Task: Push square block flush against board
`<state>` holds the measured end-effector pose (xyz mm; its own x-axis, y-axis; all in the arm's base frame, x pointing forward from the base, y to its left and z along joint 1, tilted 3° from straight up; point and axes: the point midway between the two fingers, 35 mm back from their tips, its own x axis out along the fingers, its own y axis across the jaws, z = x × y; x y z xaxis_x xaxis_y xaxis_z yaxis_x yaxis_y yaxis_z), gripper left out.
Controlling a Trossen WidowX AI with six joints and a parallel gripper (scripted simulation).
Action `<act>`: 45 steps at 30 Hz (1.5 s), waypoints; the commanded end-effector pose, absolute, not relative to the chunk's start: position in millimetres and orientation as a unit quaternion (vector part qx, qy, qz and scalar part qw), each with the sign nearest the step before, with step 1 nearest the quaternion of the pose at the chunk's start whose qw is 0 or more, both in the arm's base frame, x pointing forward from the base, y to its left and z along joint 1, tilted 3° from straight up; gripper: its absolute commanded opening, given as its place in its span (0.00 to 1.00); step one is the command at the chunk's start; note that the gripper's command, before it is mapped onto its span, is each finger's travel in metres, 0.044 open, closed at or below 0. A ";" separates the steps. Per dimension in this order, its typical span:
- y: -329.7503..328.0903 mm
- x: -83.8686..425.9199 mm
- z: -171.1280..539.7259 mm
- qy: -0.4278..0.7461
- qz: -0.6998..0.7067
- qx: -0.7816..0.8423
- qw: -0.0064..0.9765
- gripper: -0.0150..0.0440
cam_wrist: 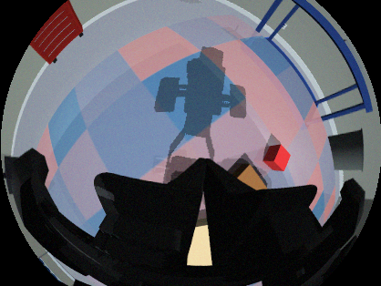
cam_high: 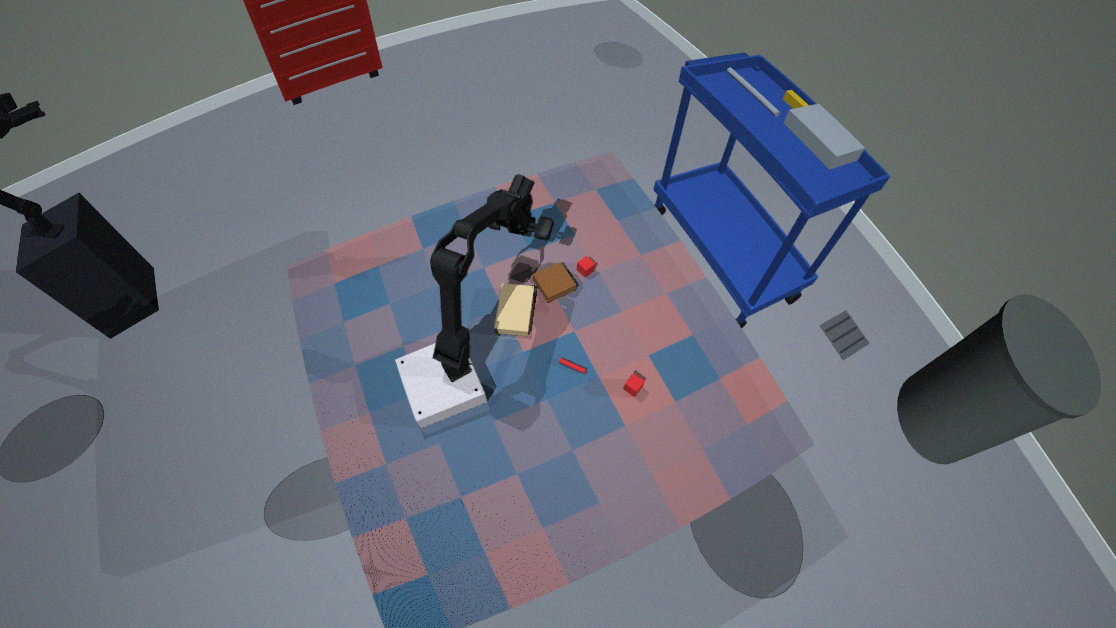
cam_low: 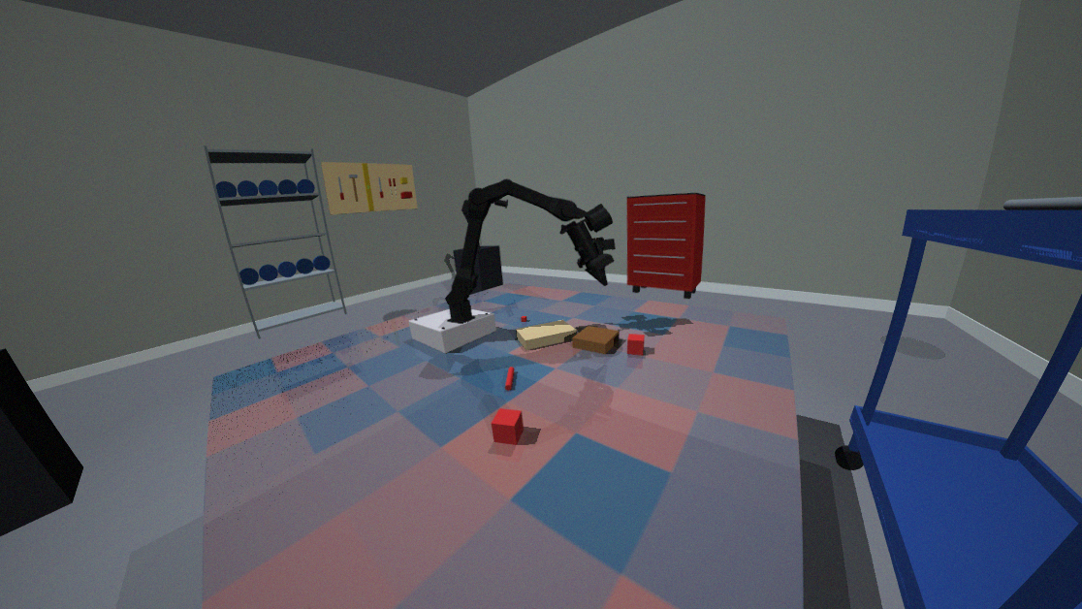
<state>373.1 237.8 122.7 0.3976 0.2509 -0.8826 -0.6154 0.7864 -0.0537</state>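
Blue-and-pink checks cover the big mat [cam_high: 663, 460] [cam_low: 575, 529] [cam_wrist: 123, 123], on which the black arm's white base [cam_high: 440, 382] [cam_low: 454, 332] stands. Folded over at the wrist, the arm [cam_high: 450, 300] [cam_low: 470, 249] holds its claw [cam_high: 533, 226] [cam_low: 602, 278] [cam_wrist: 202, 164] up off the mat, pointing downward. Its fingers are closed together, with nothing in their grip.

Cream-coloured and flat, the board [cam_high: 515, 310] [cam_low: 546, 335] [cam_wrist: 200, 246] lies between the base and the brown square block [cam_high: 555, 281] [cam_low: 595, 338] [cam_wrist: 252, 178]. The block is turned at an angle to it, their near corners close; no whole side meets the board. Seen from above, the claw is past both pieces and touches neither. From the wrist, the block peeks out to the right of the fingertips, partly hidden by a finger. Just beyond the block sits a small red cube [cam_high: 586, 266] [cam_low: 635, 344] [cam_wrist: 277, 158].
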 end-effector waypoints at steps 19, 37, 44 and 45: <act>184.2 315.6 37.6 0.625 0.323 -0.290 0.648 0.25; 182.0 312.5 -11.8 0.625 0.323 -0.290 0.648 0.25; 176.7 308.8 -12.0 0.626 0.323 -0.290 0.648 0.25; 176.0 308.3 -12.0 0.626 0.323 -0.290 0.648 0.25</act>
